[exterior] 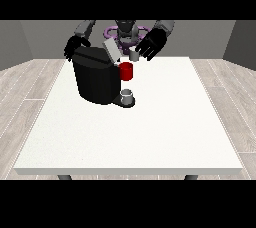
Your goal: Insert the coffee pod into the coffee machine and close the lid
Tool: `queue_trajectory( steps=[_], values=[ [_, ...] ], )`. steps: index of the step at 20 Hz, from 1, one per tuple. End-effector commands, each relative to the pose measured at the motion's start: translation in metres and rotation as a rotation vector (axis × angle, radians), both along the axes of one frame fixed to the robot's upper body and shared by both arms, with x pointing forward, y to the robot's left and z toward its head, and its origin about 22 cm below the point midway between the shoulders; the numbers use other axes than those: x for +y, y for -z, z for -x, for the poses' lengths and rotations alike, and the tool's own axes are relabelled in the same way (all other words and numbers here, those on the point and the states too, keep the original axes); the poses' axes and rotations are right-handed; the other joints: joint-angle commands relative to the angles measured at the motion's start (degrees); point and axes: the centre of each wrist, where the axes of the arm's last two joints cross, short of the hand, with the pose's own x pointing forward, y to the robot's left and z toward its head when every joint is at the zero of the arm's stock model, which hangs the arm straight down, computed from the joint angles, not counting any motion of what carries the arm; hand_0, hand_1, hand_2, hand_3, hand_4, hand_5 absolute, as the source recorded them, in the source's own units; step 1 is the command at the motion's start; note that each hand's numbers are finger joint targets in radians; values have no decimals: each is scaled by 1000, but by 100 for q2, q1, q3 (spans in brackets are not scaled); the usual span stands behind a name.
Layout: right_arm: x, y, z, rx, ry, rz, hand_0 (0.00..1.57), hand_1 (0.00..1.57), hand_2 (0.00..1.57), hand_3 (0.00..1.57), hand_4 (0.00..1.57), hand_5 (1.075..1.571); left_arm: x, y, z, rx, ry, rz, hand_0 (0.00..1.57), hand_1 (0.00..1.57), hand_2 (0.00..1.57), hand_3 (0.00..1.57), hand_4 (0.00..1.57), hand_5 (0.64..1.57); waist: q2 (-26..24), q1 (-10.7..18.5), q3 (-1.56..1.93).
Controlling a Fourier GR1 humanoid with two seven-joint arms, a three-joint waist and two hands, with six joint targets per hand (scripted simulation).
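I've got the small grey coffee pod (133, 56) pinched in the hand at the view's right (151, 44), just beside the boxy black coffee machine (97, 78) with its grey lid (110, 50) up. Looks like the insert step; next I'd lower it into the opening. The hand at the view's left (73, 46): empty.

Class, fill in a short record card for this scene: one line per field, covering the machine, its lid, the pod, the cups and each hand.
machine: black coffee machine on white table
lid: grey lid raised, tilted
pod: small grey pod by the hand at the view's right
cups: grey cup on machine's base
other hand: hand at the view's left behind machine
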Motion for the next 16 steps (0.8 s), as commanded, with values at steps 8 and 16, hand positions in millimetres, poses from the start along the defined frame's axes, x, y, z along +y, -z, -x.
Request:
queue_trajectory(
  steps=[8,16],
  values=[
    [-4,-4,0,-39,30,1,0,0,0,0,459,1571,-20,-9,-4,-24,28,-5,1306,1306,1328,1245,487,1571,228,-90,2],
    [-31,-13,-12,-22,74,3,0,0,0,0,514,1571,-43,1,-6,-5,50,-26,1268,1268,1300,1217,512,1571,199,103,2]
  ],
)
